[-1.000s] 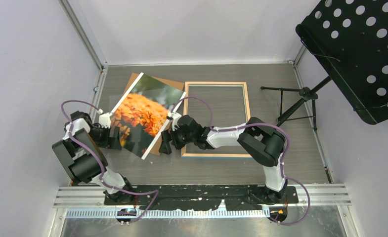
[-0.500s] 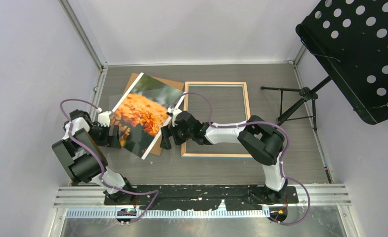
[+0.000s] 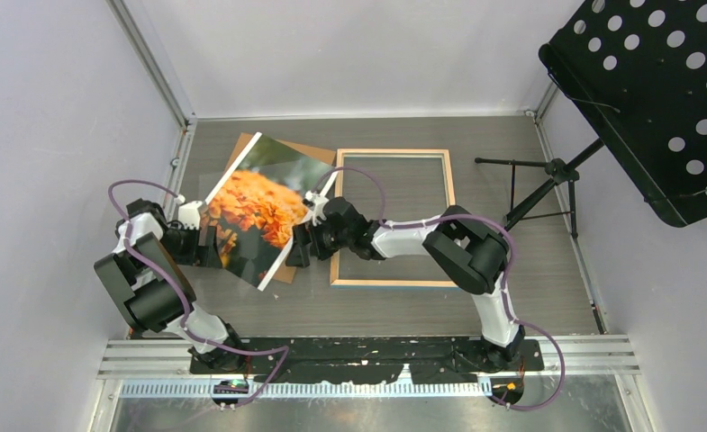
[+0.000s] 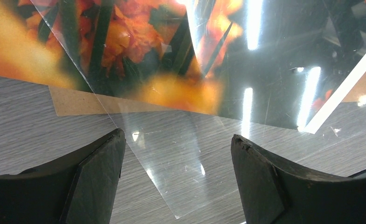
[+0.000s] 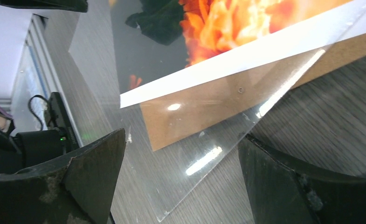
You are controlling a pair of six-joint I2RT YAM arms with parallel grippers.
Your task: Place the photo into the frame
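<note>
1. The photo (image 3: 258, 211) lies on the left half of the table (image 3: 403, 315), skewed, on top of a brown backing board (image 5: 204, 105). The frame (image 3: 393, 153) sits flat just to its right, wood side up, with bare table showing through the opening.
2. The left gripper (image 4: 177, 140) is low at the photo's near-left edge, jaws spread wide and gripping nothing. A corner of a clear sheet (image 4: 171, 158) pokes out below them.
3. The right gripper (image 5: 182, 137) is also wide open and empty. It sits at the white-strip edge on the photo's right, between print and frame.
4. This looks like the grab. Three layers are stacked here, so the trick is to pinch only the print by its white strip, not the board or the clear sheet.
5. That glossy print will likely flex and slip. Come in shallow, get a finger under the edge, and lift both sides evenly.
6. The photo sits rotated against the frame, so square it to the opening before lowering.
</note>
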